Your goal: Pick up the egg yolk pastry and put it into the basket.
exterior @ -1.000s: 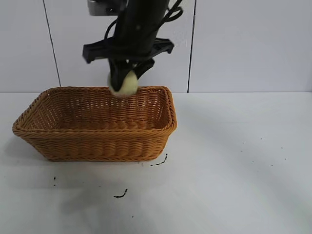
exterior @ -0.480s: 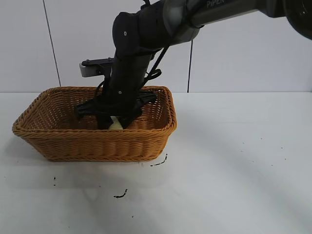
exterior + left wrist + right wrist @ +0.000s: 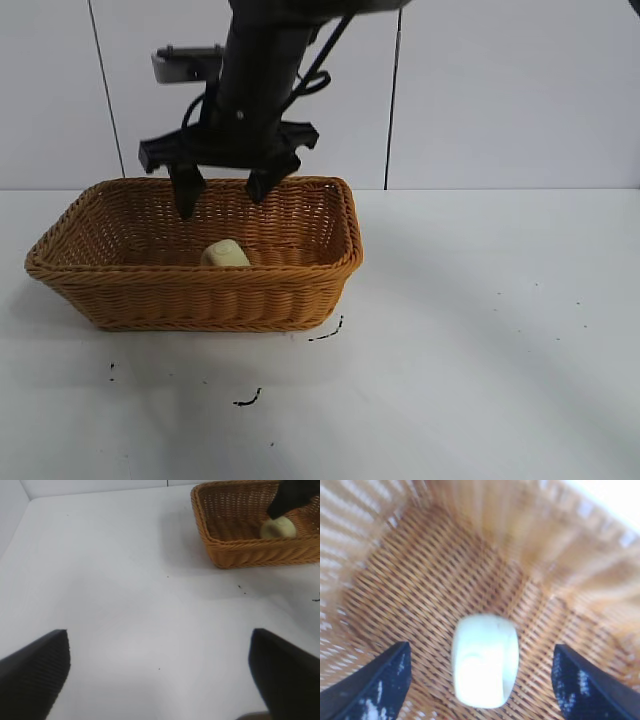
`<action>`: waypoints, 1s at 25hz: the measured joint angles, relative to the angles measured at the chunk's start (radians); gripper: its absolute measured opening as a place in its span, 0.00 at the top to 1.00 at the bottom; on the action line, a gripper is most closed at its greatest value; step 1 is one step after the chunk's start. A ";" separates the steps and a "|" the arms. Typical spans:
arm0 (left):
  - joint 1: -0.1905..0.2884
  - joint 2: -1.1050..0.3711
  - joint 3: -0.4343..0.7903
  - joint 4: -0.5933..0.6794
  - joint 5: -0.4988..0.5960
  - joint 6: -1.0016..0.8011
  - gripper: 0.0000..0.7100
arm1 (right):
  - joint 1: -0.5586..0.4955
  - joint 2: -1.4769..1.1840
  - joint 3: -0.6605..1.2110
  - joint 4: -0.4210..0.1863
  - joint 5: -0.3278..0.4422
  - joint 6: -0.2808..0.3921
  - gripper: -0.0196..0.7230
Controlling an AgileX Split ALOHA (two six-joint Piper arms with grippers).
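The egg yolk pastry (image 3: 226, 254), a small pale yellow lump, lies on the floor of the orange-brown wicker basket (image 3: 300, 290). It also shows in the right wrist view (image 3: 484, 661) and, far off, in the left wrist view (image 3: 278, 528). My right gripper (image 3: 222, 196) hangs open just above the basket, directly over the pastry, with its fingers apart and empty. In the right wrist view the pastry lies free between and below the two fingertips (image 3: 380, 680). My left gripper (image 3: 160, 670) is open and empty over bare table, well away from the basket (image 3: 240, 555).
The white table (image 3: 480, 330) spreads to the right of and in front of the basket. Small dark marks (image 3: 248, 400) lie on it in front of the basket. A white panelled wall stands behind.
The right gripper went down into the basket with the pastry, let it go, and has risen open above the rim. The pastry now rests on the basket floor.
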 joint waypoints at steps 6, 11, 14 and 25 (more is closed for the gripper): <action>0.000 0.000 0.000 0.000 0.000 0.000 0.02 | -0.063 -0.002 -0.017 0.001 0.044 0.011 0.22; 0.000 0.000 0.000 0.000 0.000 0.000 0.02 | -0.180 -0.002 -0.017 -0.017 0.071 0.011 0.22; 0.000 0.000 0.000 0.000 0.000 0.000 0.02 | -0.311 -0.002 -0.017 -0.032 0.106 0.011 0.22; 0.000 0.000 0.000 0.000 0.000 0.000 0.02 | -0.570 -0.002 -0.017 -0.038 0.165 0.011 0.22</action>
